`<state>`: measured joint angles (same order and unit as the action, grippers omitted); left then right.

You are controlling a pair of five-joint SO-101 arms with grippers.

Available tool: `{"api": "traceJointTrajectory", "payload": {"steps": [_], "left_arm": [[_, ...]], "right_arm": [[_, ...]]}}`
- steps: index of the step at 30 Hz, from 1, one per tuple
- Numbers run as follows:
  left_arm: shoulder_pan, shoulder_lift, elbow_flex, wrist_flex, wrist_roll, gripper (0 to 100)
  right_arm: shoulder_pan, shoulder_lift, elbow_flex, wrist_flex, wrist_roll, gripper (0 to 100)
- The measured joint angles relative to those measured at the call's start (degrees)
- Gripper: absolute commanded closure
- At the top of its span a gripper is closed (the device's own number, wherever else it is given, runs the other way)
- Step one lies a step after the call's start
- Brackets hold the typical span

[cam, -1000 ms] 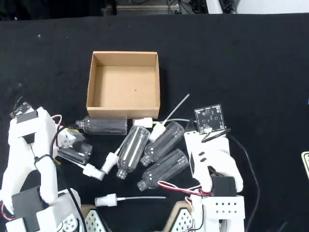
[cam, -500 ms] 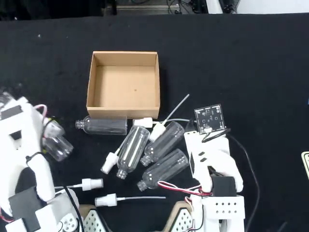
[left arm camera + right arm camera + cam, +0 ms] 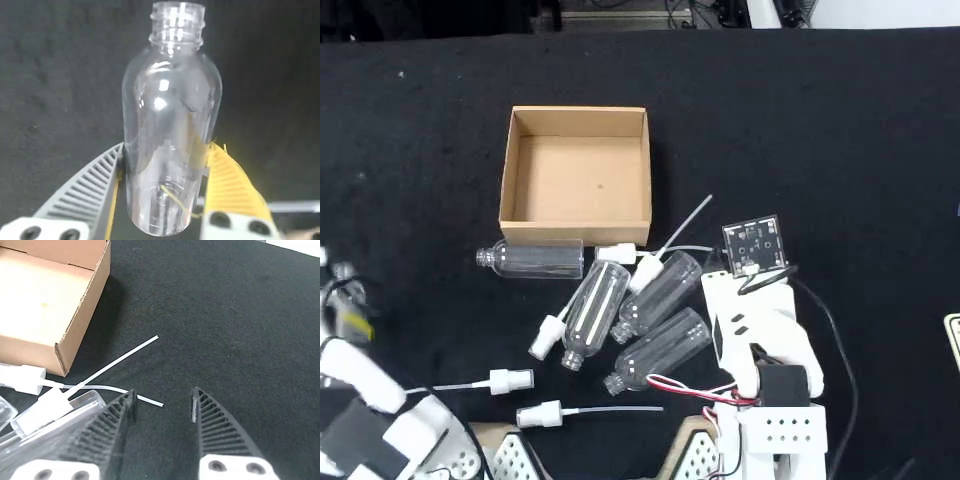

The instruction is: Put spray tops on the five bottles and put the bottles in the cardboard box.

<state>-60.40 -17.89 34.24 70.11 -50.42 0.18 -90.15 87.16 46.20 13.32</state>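
A clear, uncapped bottle (image 3: 170,125) is held by its lower body in my left gripper (image 3: 167,150), neck pointing away over bare black cloth. In the high view the left arm (image 3: 345,335) is at the table's far left edge. The open cardboard box (image 3: 575,228) is empty. One bottle (image 3: 532,259) lies along its front wall, and three more (image 3: 655,296) lie clustered below it. Loose spray tops (image 3: 510,381) lie around them. My right gripper (image 3: 163,400) is open above the cloth, beside a spray top (image 3: 35,407) and near the box corner (image 3: 82,315).
The right arm's base and a small circuit board (image 3: 755,245) sit right of the bottle cluster. Thin white dip tubes (image 3: 685,225) stick out from the spray tops. Black cloth stretches open to the right and behind the box.
My left gripper has drawn away to the far left edge, carrying the bottle off from beside the cluster. One loose spray top slid towards the front. The right arm has not moved.
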Motion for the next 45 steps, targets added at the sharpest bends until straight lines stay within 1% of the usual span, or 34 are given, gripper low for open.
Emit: {"api": "traceJointTrajectory", "payload": {"steps": [2,4,6,9,11,16,20,22,25,27,33,37,41,45], "left_arm": [[-2.73,0.00,1.93,0.35,-9.14,82],[-3.96,0.00,3.52,0.00,-16.09,80],[-4.22,0.00,4.84,0.18,-19.96,74],[-4.22,0.00,6.68,0.18,-22.42,68],[-4.22,0.00,6.77,0.00,-22.95,68],[-3.87,0.00,6.77,0.18,-23.30,73],[0.62,0.00,3.69,3.96,-19.78,73],[3.60,0.00,2.55,4.75,-16.79,73],[6.33,0.35,2.29,5.19,-15.30,73],[7.47,1.67,2.29,4.75,-15.30,73],[7.21,7.74,2.29,-2.20,-15.30,73],[7.21,8.97,2.29,-2.73,-15.30,73],[7.12,8.97,2.29,-2.81,-19.16,74],[7.82,9.32,2.29,-2.81,-20.13,74]], "right_arm": [[0.00,0.00,0.00,0.00,0.00,83.9],[0.00,0.00,0.00,0.00,0.00,83.9],[0.00,0.00,0.00,0.00,0.00,83.9],[0.00,0.00,0.00,0.00,0.00,83.9],[0.00,0.00,0.44,0.00,0.00,83.9],[0.00,0.00,0.70,0.00,0.00,83.9],[0.00,0.00,0.70,0.00,0.00,83.9],[0.00,0.00,0.70,0.00,0.00,83.9],[0.00,0.00,0.70,0.00,0.00,83.9],[0.00,0.00,0.70,0.00,0.00,83.9],[0.00,0.00,0.70,0.00,0.00,83.9],[0.00,0.00,0.70,0.00,0.00,83.9],[0.00,0.00,0.70,0.00,0.00,83.9],[0.00,0.00,0.70,0.00,0.00,83.9]]}}
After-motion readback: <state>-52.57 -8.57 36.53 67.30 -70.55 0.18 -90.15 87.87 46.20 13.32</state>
